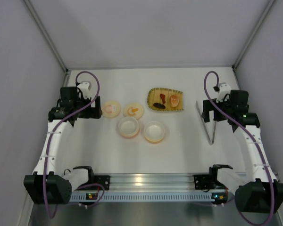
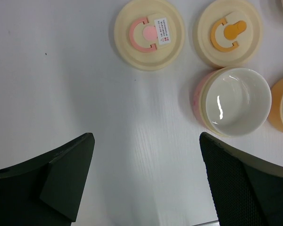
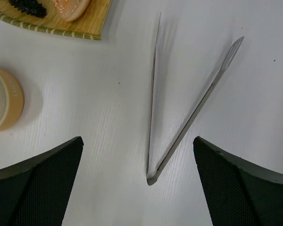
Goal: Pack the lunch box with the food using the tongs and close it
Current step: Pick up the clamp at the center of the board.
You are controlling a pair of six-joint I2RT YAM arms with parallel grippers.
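The yellow ribbed tray with a green rim [image 1: 153, 95] sits at the far middle of the white table [image 1: 179, 150] and carries all the food; a rounded orange piece [image 1: 174, 100] lies toward its right end, a reddish-pink piece [image 1: 162, 98] near its middle, and a dark brown piece [image 1: 159, 105] by its near edge.

Just right of the tray and clear of it, the long slim silver-grey metal tongs [image 3: 196, 110] lie flat on the table; their two thin arms spread in a narrow V, with the tips about level with the tray and the joined end nearer the arm bases. The right gripper [image 3: 137, 141] hangs over them, also right of the tray; its jaws are spread wide and it grasps nothing; in the wrist view the joined end lies between the two fingers and touches neither.

Left of the tray, two round cream lids lie flat side by side; the lid with an orange tab [image 2: 229, 33] is closer to the tray, and the lid with a pink tab and a small white label [image 2: 149, 34] is further left. On the near side of the tray stand two open round cream cups, just beside each other; the orange-walled cup [image 2: 278, 108] is below the tray's left end, and the pink-walled cup [image 2: 198, 101] is left of that; both show bare insides from overhead.

The left gripper [image 2: 145, 137] is furthest left of the tray, over bare table beyond the pink-tabbed lid; its jaws are spread wide and it holds nothing.
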